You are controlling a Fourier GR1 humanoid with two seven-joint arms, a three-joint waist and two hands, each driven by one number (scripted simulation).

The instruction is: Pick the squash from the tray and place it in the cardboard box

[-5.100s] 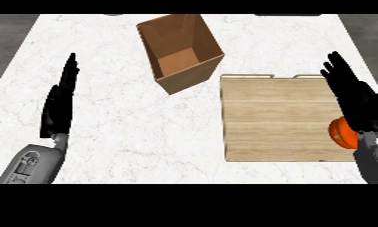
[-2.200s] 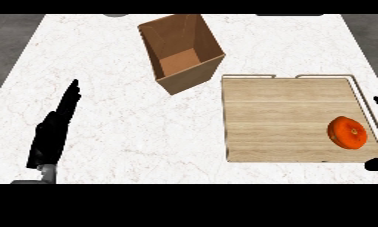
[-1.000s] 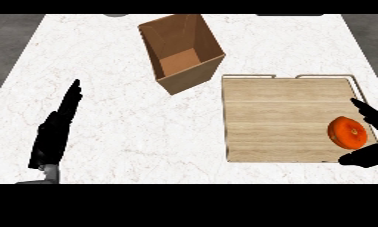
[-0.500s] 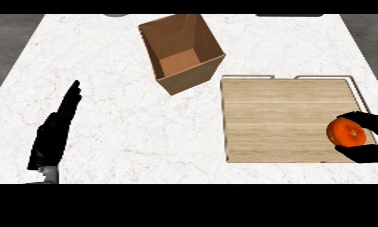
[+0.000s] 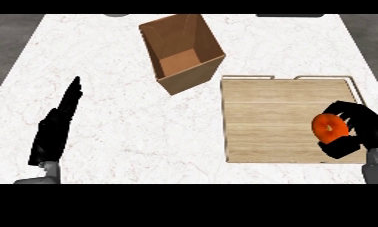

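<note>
Small, round, orange squash (image 5: 329,126), likely light and stiff, with a smooth rind that could slide between fingers; not fragile by the look of it. Best taken round the widest part, fingers on one flank and thumb on the other, so as not to roll out on the lift.

Sits on the wooden tray (image 5: 280,121), close to the tray's right rim and nearer the front edge than the back. Tray itself on the right half of the bench (image 5: 125,121), toward the front right corner.

Right hand (image 5: 353,135) wrapped round the squash: dark fingers curled over the top and right flank, thumb or lower fingers hooked beneath on the near side, orange showing only on the left face. Looks clamped on the squash, though impossible to tell whether already clear of the tray floor or resting on it.

Left hand (image 5: 56,126) flat and straight-fingered near the bench's front left corner, holding nothing, well apart from everything else.

Cardboard box (image 5: 181,51) open-topped, tilted, toward the back of the bench near the middle, just beyond the tray's back left corner and well apart from the squash. Probably next: a lift, then a carry back and leftward across the tray.
</note>
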